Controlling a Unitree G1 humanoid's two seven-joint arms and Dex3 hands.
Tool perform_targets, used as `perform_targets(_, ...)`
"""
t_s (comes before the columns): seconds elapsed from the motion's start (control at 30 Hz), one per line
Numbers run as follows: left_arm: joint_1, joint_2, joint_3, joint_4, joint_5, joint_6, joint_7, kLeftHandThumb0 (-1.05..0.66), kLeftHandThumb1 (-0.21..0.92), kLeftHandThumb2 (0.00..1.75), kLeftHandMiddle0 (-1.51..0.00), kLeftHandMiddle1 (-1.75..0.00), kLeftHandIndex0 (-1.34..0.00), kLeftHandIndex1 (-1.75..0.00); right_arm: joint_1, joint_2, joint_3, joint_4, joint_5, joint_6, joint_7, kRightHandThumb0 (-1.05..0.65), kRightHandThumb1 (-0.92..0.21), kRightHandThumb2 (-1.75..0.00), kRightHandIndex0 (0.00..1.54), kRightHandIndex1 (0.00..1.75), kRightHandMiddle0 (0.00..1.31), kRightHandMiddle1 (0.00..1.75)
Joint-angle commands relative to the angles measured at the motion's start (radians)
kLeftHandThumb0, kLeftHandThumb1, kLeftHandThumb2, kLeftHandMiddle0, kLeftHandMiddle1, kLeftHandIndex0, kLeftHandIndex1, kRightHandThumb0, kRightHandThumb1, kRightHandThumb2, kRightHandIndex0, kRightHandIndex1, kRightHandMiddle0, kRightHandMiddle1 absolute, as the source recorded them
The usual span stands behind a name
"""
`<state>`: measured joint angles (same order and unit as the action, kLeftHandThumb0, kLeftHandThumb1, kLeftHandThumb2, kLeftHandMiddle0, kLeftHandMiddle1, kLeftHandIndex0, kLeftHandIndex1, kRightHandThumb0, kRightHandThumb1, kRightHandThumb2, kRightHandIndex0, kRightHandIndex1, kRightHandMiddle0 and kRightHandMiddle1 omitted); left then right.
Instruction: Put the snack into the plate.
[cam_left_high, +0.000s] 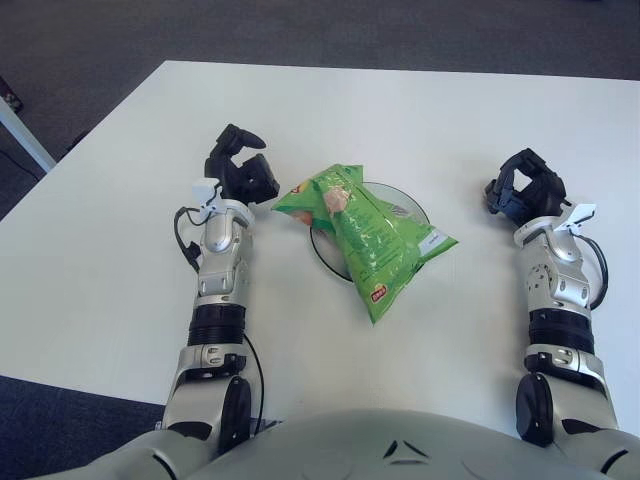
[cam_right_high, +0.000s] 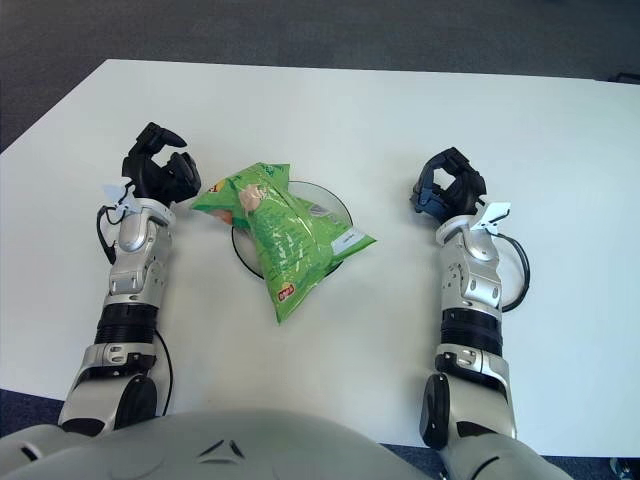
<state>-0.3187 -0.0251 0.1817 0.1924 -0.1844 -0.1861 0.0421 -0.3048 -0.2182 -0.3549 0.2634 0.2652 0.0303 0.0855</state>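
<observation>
The snack bag (cam_left_high: 366, 235) lies across the plate (cam_left_high: 408, 205); light, crinkly, slippery, I'd pinch its far-left corner. My left hand (cam_left_high: 242, 172) hovers beside it, loosely curled, empty.

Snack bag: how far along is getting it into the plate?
Looks done: the snack bag lies across the plate, its lower end overhanging onto the table. Nothing in hand; left hand and right hand flank it, apart. Only withdrawal seems left.
</observation>
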Motion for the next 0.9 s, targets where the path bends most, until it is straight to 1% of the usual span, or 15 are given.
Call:
perform_targets(0.0,0.048,-0.006,0.004,0.002,-0.004,0.004,-0.004,-0.52,0.21,1.44,-1.23,-1.75,-0.70,-1.75,0.028,0.016,0.003,-0.026,0.016,0.027,-0.006,-0.47,-0.37,-1.26,1.35,1.75,0.57,1.75)
perform_targets(0.47,0.041,0.004,0.007,0.026,-0.002,-0.010,-0.019,-0.52,0.20,1.46,-1.23,-1.75,-0.71,-1.75,0.044,0.020,0.007,-0.074,0.036,0.073,0.009,-0.47,-0.37,-1.25,1.34,1.75,0.57,1.75)
perform_targets(0.87,0.016,0.012,0.006,0.078,0.004,-0.038,-0.037,-0.53,0.18,1.48,-1.26,-1.75,-0.72,-1.75,0.030,0.020,0.002,-0.068,0.052,0.100,0.006,-0.47,-0.37,-1.25,1.32,1.75,0.57,1.75)
